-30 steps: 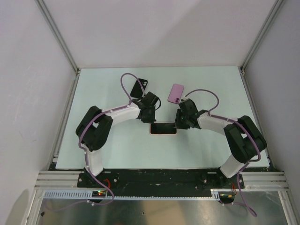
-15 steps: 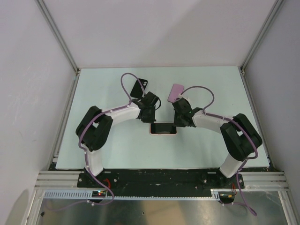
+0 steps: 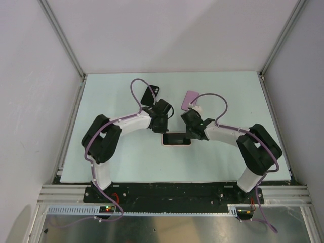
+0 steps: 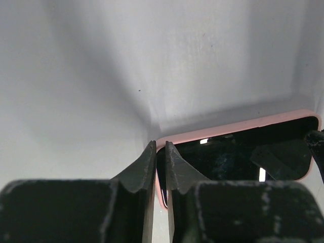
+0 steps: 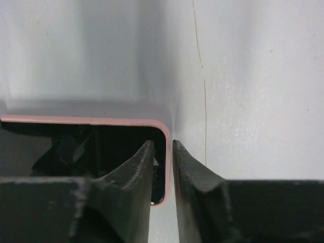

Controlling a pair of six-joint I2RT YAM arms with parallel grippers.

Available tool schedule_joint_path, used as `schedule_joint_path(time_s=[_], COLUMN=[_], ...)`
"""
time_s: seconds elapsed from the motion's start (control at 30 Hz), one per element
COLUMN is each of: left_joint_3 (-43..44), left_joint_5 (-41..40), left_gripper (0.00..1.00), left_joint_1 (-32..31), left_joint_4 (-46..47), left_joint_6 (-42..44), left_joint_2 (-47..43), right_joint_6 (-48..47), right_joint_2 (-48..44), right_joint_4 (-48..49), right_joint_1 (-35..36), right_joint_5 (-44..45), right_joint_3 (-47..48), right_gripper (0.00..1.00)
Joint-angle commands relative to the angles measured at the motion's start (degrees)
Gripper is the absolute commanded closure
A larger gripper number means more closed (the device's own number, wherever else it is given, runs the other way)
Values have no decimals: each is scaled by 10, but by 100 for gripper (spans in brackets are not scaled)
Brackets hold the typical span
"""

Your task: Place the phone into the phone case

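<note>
A phone [image 3: 176, 138] with a black screen lies flat mid-table inside a pink phone case [image 3: 175, 145]. My left gripper [image 3: 164, 132] stands at its left end. In the left wrist view the fingers [image 4: 144, 164] are almost together, and the left gripper [image 4: 158, 145] pinches the pink rim [image 4: 238, 124] at the corner beside the dark screen [image 4: 238, 157]. My right gripper [image 3: 190, 133] is at the right end. There the right gripper [image 5: 162, 143] straddles the case's right rim [image 5: 166, 132], one finger over the screen [image 5: 116, 139] and the other outside.
A black phone case [image 3: 150, 94] lies behind the left wrist and a lilac phone-shaped thing [image 3: 191, 98] behind the right wrist. Metal frame posts and white walls bound the pale mat [image 3: 111, 162]. Purple cables loop over both wrists.
My right wrist has shifted left and a little farther back along the phone's right end, and its jaws have narrowed onto the rim. The left arm and the phone have not moved.
</note>
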Motion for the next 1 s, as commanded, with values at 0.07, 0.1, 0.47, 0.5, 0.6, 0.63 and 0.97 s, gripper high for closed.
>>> schedule_joint_path(time_s=[0.07,0.1,0.47,0.5,0.6,0.63,0.97], left_joint_3=[4,6,-151,-170,-217,-226,-186], left_joint_5=[15,12,-38,-42,-44,-45,-51], left_gripper=[78,74,75,78,85,87,95], left_joint_1=[-7,-6,-59,-74,-104,-110,-112], left_joint_4=[-3,-4,-1,3,32,41,72], left_joint_6=[11,10,-86,-102,-142,-154,-172], left_joint_2=[-71,-82,-241,-247,-258,-259,-161], right_joint_6=[-26,-29,-110,-117,-138,-143,-144], right_joint_2=[-75,-87,-1,15,54,68,122], right_joint_4=[-35,-31,8,14,25,27,-4], right_joint_1=[-17,-22,-53,-53,-52,-52,-39], right_joint_5=[-62,-63,-133,-144,-170,-176,-199], right_joint_3=[-12,-11,94,105,129,136,145], right_gripper=[65,64,63,63,64,64,67])
